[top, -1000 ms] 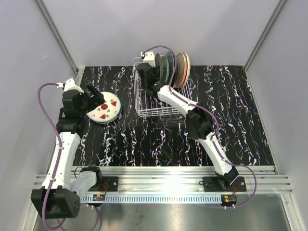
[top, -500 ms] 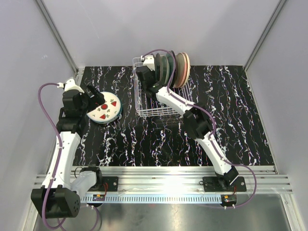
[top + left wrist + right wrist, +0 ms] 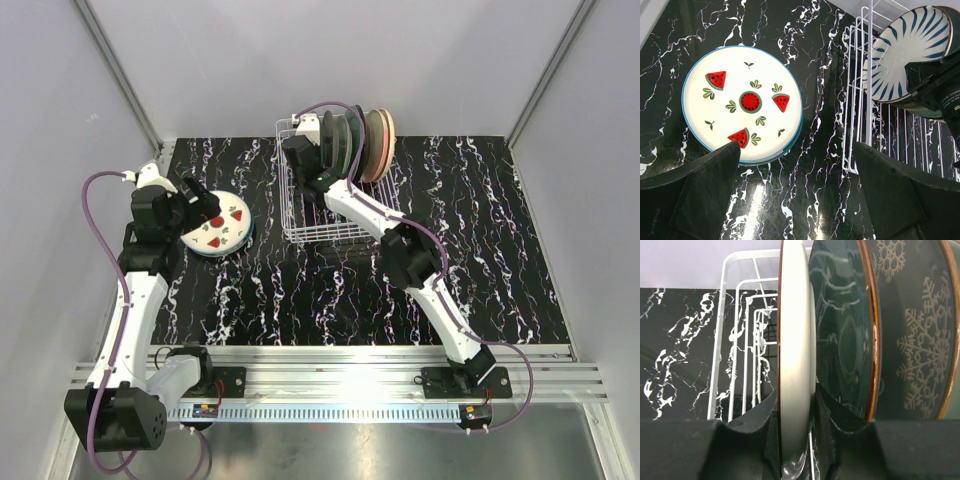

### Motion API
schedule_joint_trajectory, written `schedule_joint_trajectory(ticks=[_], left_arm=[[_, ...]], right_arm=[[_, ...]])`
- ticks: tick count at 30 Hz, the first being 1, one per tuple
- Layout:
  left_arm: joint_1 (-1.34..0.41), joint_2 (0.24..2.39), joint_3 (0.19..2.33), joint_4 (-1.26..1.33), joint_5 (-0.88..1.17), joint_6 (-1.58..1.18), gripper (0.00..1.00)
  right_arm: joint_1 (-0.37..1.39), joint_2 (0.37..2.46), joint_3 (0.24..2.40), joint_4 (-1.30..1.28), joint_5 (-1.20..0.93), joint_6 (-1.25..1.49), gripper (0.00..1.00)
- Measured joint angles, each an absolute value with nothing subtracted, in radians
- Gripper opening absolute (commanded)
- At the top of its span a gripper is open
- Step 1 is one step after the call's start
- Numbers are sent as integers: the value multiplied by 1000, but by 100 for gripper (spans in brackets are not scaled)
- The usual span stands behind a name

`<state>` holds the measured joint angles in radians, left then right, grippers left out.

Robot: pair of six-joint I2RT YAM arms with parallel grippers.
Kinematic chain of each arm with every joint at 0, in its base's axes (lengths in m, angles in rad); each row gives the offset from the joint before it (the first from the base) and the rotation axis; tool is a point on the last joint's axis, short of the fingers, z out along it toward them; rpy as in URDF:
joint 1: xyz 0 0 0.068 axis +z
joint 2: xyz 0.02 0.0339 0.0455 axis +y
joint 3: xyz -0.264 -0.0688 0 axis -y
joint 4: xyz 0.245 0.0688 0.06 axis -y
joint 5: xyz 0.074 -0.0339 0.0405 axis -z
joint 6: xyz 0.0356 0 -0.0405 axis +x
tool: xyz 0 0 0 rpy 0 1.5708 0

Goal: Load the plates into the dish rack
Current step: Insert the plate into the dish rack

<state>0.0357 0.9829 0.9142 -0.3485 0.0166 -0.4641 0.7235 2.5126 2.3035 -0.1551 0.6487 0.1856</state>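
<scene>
A white plate with red watermelon slices point(image 3: 217, 230) point(image 3: 742, 105) lies flat on the black marble table, on top of another with a blue rim. My left gripper point(image 3: 197, 204) point(image 3: 797, 147) hovers open just short of its near edge and holds nothing. In the white wire dish rack point(image 3: 300, 228) point(image 3: 735, 315) point(image 3: 860, 100) several plates point(image 3: 365, 140) stand on edge. My right gripper point(image 3: 312, 168) point(image 3: 795, 407) reaches into the rack, and its pads lie against both faces of the upright cream plate with a brown rim point(image 3: 796, 340).
Right behind the gripped plate stand a dark green plate point(image 3: 840, 330) and a snowflake-patterned plate point(image 3: 910, 325). From the left wrist, a blue-striped plate point(image 3: 905, 50) shows at the rack's near end. The rack's front half holds only bare wire prongs. Grey walls close in the table.
The right arm has pushed slightly further into the rack, bringing the cream plate upright beside the others. The left arm and the watermelon plate have stayed put.
</scene>
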Motion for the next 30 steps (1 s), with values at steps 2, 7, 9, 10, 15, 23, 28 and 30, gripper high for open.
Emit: schedule_joint_trajectory(ticks=[2,7,9,10,15,23,28,30], left_arm=[[36,983,914,-348,19,-464,99],[36,983,914,-347,20,-464,99],[36,983,914,-346,21,-464,99],[36,983,914,-345,21,-464,99],[36,983,914,-344,23,-464,99],[36,983,914,-343,23,-463,99],[39,983,914,-343,22,-463,99],[45,985,914,-344,21,-463,99]], right_arm=[[723,2513,2304,-154,644,192,35],[722,2511,2300,-152,642,202,40],[723,2498,2279,-150,638,204,44],[723,2489,2267,-148,634,204,47],[730,2437,2218,-150,633,200,52],[731,2339,2133,-150,627,195,53],[728,2234,2025,-144,633,194,54],[720,2193,1985,-145,634,194,54]])
